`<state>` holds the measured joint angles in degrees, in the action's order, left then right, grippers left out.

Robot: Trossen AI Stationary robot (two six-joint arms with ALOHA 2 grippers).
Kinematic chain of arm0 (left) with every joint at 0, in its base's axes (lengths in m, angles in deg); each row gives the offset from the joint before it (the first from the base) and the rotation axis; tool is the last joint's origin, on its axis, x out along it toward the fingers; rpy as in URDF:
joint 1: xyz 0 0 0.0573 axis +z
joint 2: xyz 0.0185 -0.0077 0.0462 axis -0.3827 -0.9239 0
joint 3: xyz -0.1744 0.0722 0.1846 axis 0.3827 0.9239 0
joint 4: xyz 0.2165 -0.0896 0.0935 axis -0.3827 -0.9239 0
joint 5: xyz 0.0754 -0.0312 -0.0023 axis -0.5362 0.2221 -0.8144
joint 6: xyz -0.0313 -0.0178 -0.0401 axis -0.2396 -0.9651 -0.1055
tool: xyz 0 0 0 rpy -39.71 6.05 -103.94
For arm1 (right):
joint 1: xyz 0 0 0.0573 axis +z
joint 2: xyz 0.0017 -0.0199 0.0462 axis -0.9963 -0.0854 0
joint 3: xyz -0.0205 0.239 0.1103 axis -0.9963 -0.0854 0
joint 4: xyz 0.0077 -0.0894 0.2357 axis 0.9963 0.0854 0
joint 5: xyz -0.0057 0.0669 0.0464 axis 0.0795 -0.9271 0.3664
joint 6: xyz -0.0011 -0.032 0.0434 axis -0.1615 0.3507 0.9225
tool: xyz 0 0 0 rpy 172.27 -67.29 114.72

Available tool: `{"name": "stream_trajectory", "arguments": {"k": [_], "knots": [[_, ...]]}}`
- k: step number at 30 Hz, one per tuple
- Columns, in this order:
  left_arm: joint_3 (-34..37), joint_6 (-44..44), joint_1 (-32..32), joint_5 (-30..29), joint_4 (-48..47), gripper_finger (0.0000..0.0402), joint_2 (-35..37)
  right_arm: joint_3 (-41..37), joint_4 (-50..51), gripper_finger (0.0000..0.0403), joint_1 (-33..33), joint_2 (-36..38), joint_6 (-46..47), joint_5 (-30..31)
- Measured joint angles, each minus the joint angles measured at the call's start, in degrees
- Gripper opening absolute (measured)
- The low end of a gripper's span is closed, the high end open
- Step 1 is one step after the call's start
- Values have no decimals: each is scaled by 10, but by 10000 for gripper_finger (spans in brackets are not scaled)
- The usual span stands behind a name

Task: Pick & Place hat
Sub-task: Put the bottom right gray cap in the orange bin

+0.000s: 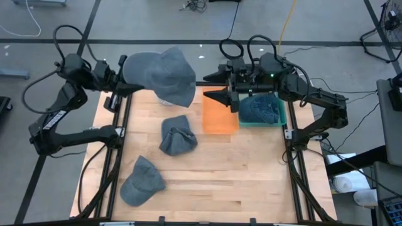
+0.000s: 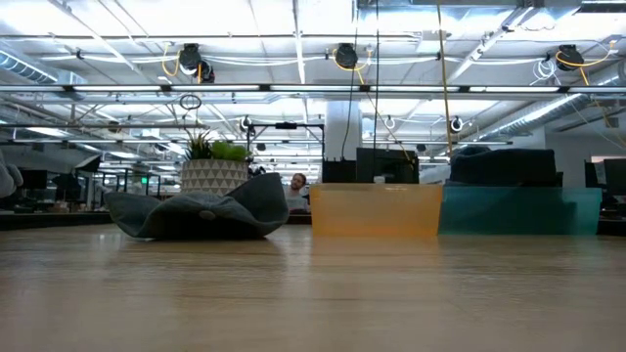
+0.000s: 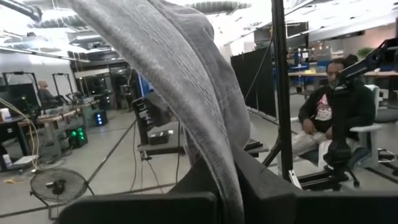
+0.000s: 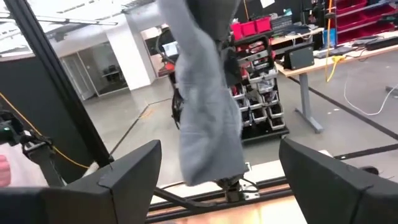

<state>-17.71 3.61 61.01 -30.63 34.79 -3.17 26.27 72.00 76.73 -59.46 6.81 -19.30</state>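
The left gripper (image 1: 123,90) is clamping a grey hat (image 1: 164,75) aloft over the table's (image 1: 251,169) far edge, seemingly for transfer; the right gripper (image 1: 221,86) is waiting wide open, empty.

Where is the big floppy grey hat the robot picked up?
In the high view, the big floppy grey hat hangs from the shut left gripper over the table's far left edge, left of the orange bin.

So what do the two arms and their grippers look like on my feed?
Both arms are dark, jointed, with black cables looping off them. The left gripper and right gripper have dark, flat, wedge-shaped fingers. A small green light glows on the right arm.
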Motion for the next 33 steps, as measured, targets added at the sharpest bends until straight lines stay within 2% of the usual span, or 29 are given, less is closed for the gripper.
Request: {"name": "stream_trajectory", "arguments": {"k": [3, 8, 13, 24, 33], "knots": [[0, 4, -15, -18, -15, 8, 9, 0, -2, 313, -5, 0, -4, 0], [0, 37, -43, -82, -47, 8, 12, 0, -8, 313, -6, 0, -6, -2], [0, 52, -69, -129, -45, 8, 6, 0, -10, 313, -6, 0, -6, -2], [0, 64, -144, -189, -11, 8, -46, -39, -33, 313, -5, 0, -5, -1], [1, 68, -169, -220, -1, 8, -66, -45, -46, 313, -5, 0, 3, -2]]}}
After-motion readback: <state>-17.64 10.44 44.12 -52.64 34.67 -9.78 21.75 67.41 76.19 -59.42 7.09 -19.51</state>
